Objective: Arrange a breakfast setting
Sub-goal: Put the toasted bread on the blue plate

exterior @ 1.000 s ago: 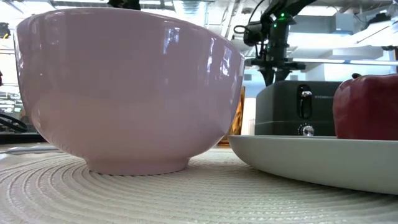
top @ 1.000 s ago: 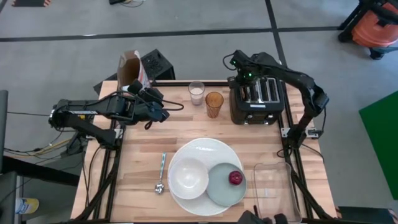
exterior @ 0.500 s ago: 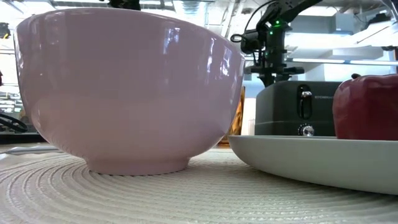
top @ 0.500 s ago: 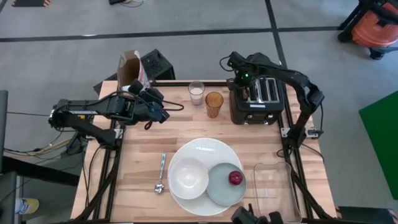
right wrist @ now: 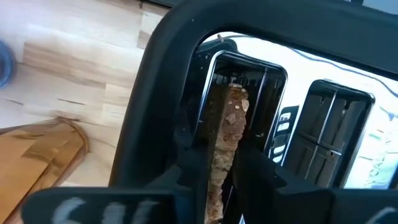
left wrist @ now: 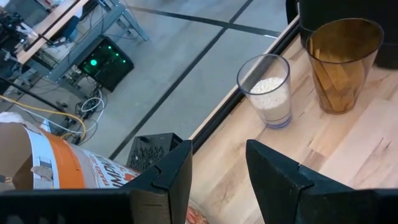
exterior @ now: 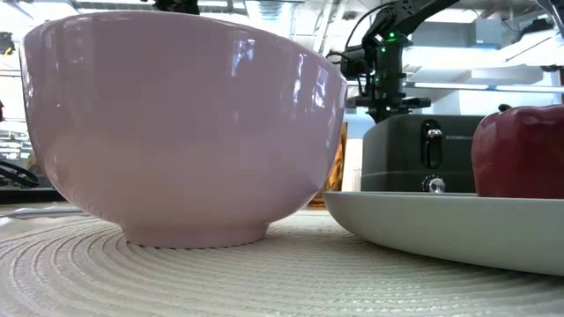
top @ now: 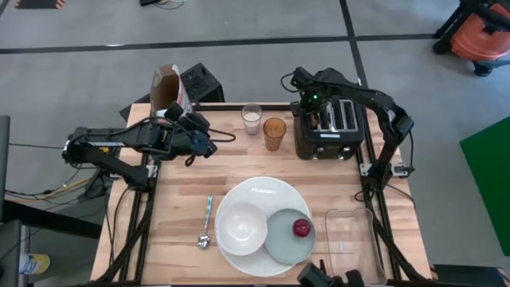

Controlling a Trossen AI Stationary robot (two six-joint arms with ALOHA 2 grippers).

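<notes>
- Right wrist view shows the right gripper (right wrist: pixel 217 165) down over the near slot of the black toaster (right wrist: pixel 168 74), its two dark fingers set either side of the toast (right wrist: pixel 227 124). The slice stands on edge in the slot and the fingers look close against it, though whether they are truly clamped I cannot tell.
- High view puts that gripper (top: pixel 316 108) at about 1 o'clock on the table, over the toaster's left slot (top: pixel 327 119).
- Just beside the toaster, toward 12 o'clock, stand the amber glass (top: pixel 274 132) and the milk glass (top: pixel 252 119), near each other but apart.
- At 6 o'clock the large white plate (top: pixel 259 191) carries the white bowl (top: pixel 241 226) and the pale green small plate (top: pixel 279 239), with the red fruit (top: pixel 301 228) on the small plate. The teal-handled spoon (top: pixel 207 221) lies just left of the large plate.
- Left gripper (top: pixel 194 135) waits at 10 o'clock with its fingers apart and empty, beside the orange-white cereal box (top: pixel 167 86) at the table's far left corner.
- Step in hand, as I judge it: fetching the toast from the toaster.
- Next move calls for a firm pinch and a straight lift clear of the slot, then a carry toward the plates at 6 o'clock, keeping well clear of the two glasses.
</notes>
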